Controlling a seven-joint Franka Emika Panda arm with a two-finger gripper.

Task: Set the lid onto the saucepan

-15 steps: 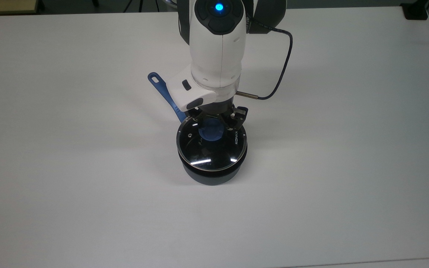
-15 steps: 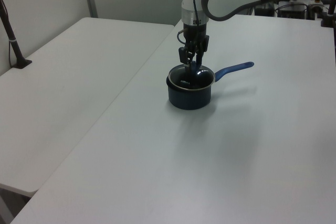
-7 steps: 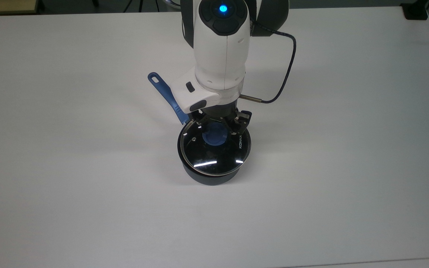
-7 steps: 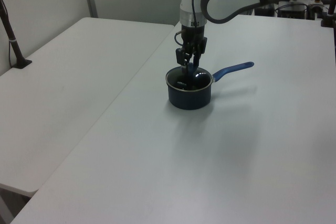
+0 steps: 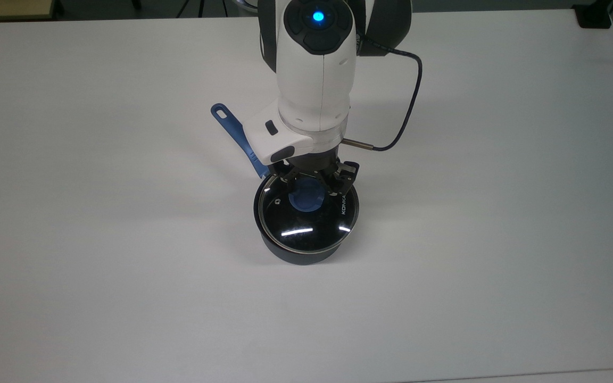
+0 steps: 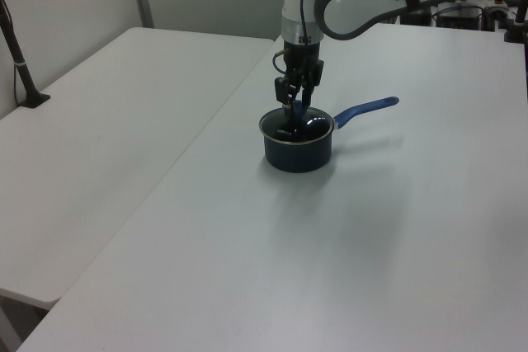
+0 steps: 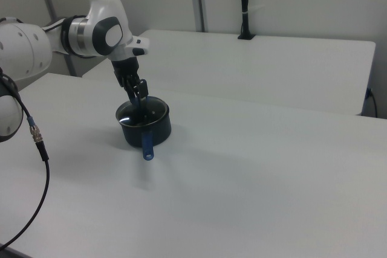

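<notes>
The saucepan (image 5: pixel 298 254), dark with a long blue handle (image 5: pixel 234 133), stands mid-table. The glass lid (image 5: pixel 309 226) with its blue knob (image 5: pixel 305 199) lies flat on the pan's rim, covering it. My gripper (image 5: pixel 313 183) hangs straight over the knob, with its fingers (image 5: pixel 287 180) closed on the knob and still holding the lid. The left view has the gripper (image 6: pixel 294 107) just above the lid (image 6: pixel 299 126) and saucepan (image 6: pixel 297 152). The right view has the gripper (image 7: pixel 138 96) over the saucepan (image 7: pixel 147 130), whose handle (image 7: pixel 147 146) points toward the camera.
A white table (image 5: pixel 498 213) lies bare all around the pan. A second white table (image 6: pixel 107 121) adjoins it on the left view's left. A black cable (image 5: pixel 405 111) loops from the wrist on the top view's right. A dark clamp (image 5: pixel 594 16) sits at the far right corner.
The lid came down from a slightly raised, offset pose and settled flat on the saucepan. The fingers still grip the knob.
</notes>
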